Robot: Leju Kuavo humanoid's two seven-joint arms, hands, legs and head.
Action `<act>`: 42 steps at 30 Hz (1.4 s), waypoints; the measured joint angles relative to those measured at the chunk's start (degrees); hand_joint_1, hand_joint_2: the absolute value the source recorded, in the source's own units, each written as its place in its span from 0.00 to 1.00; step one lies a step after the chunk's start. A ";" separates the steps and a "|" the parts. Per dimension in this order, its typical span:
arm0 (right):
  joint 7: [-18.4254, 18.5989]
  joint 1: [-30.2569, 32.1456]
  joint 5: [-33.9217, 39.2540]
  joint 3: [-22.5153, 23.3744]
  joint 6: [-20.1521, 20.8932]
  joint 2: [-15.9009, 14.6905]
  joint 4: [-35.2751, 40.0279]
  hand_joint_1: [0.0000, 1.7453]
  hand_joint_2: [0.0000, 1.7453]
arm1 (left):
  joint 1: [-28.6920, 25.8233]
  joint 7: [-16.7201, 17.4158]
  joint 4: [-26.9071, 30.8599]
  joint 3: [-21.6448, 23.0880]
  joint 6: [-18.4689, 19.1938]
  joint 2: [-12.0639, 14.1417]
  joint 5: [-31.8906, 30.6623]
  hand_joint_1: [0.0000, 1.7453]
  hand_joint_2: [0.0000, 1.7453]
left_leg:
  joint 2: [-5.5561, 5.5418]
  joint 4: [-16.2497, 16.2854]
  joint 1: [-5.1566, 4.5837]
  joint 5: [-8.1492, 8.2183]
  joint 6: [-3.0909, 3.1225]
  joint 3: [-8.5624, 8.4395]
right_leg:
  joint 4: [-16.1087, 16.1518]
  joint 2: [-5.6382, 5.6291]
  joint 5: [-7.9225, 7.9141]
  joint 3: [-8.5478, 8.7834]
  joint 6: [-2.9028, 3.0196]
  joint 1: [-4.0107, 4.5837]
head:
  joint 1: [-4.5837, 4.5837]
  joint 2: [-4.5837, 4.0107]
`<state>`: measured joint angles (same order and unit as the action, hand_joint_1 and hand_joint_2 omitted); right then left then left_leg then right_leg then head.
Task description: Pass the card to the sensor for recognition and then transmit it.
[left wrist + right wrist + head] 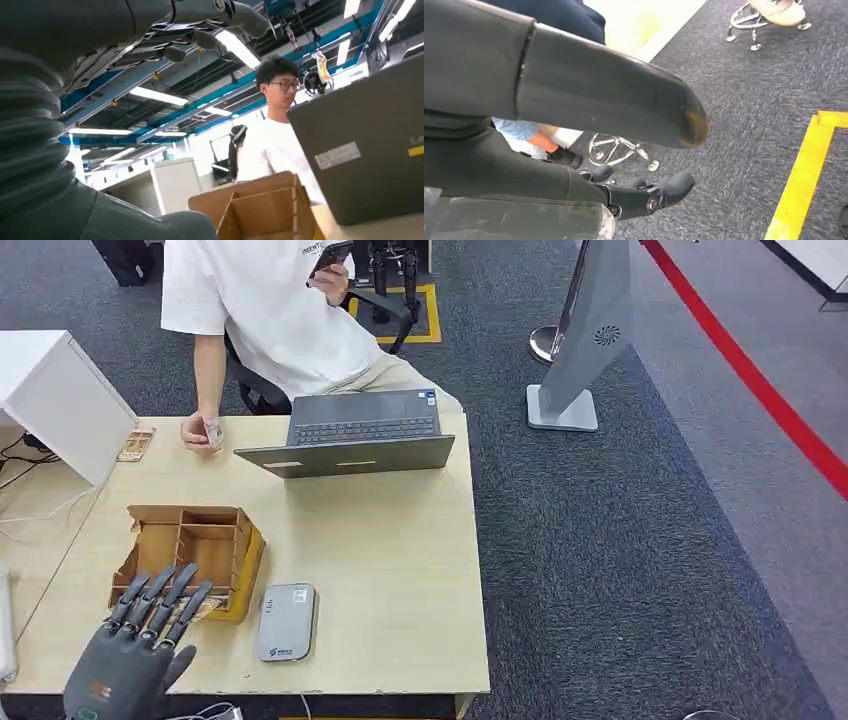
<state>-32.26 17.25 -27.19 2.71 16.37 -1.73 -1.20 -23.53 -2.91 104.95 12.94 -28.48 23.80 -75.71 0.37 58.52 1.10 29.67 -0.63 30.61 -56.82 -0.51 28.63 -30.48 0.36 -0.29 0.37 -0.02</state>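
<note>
My left hand hovers at the table's near left corner. Its fingers stretch out, spread, over the near edge of a brown cardboard divider box. In the left wrist view the fingers and thumb stand apart with nothing between them, and the box lies just beyond. A flat grey card sensor lies right of the box. I cannot make out a card in the box. My right hand hangs above the carpet and holds nothing.
A person sits at the far side, phone in one hand, the other hand resting on the table around a small object. An open laptop stands before them. A white cabinet is at left, a grey stand on the carpet at right.
</note>
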 joint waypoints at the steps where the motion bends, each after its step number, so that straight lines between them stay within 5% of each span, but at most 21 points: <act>1: 0.02 -0.02 0.00 -0.02 0.00 0.00 0.00 0.00 0.00 | -0.14 -0.40 -0.81 -0.77 -0.20 0.00 0.20 0.00 1.00 | 0.00 0.00 0.00 0.00 0.00 0.00 | 0.00 0.00 0.00 0.00 0.00 0.00 | 0.00 0.00; 20: 0.81 -0.80 0.00 0.00 -0.13 0.15 0.00 0.00 0.00 | -0.65 -5.24 -11.12 -12.80 -0.44 -3.23 -0.39 0.00 1.00 | -0.03 0.00 0.00 0.00 0.00 0.00 | 0.00 0.05 0.00 0.02 0.00 0.00 | 0.00 0.00; 34: 0.85 -1.05 -0.15 0.00 -0.02 0.15 0.00 0.00 0.00 | 0.56 -8.63 -13.59 -15.17 -0.46 -6.12 -2.23 0.00 1.00 | -0.06 0.00 -0.01 0.00 0.00 -0.01 | 0.00 0.11 0.00 0.03 0.00 0.00 | -0.02 0.00; 35: 0.87 -1.11 -0.24 0.00 0.04 0.15 0.00 0.00 1.00 | 0.97 -8.68 -13.68 -15.17 -0.41 -6.56 -2.65 0.00 1.00 | -0.06 0.01 -0.01 0.00 0.00 0.00 | 0.00 0.11 0.00 0.03 0.00 0.00 | -0.02 0.00; 42: 0.87 -1.30 -0.44 0.00 0.26 0.15 0.02 0.00 1.00 | 3.75 -8.70 -14.88 -14.23 -0.33 -9.13 -4.09 0.00 1.00 | -0.06 0.02 -0.01 -0.01 0.00 -0.02 | 0.00 0.11 -0.01 0.04 0.00 0.00 | 0.00 0.00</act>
<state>-31.39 15.95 -27.63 2.71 16.63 -1.57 -1.18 -19.78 -11.61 90.07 -1.29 -28.81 14.67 -79.80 0.31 58.55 1.10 29.66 -0.63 30.59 -56.82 -0.40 28.62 -30.44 0.36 -0.29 0.37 -0.02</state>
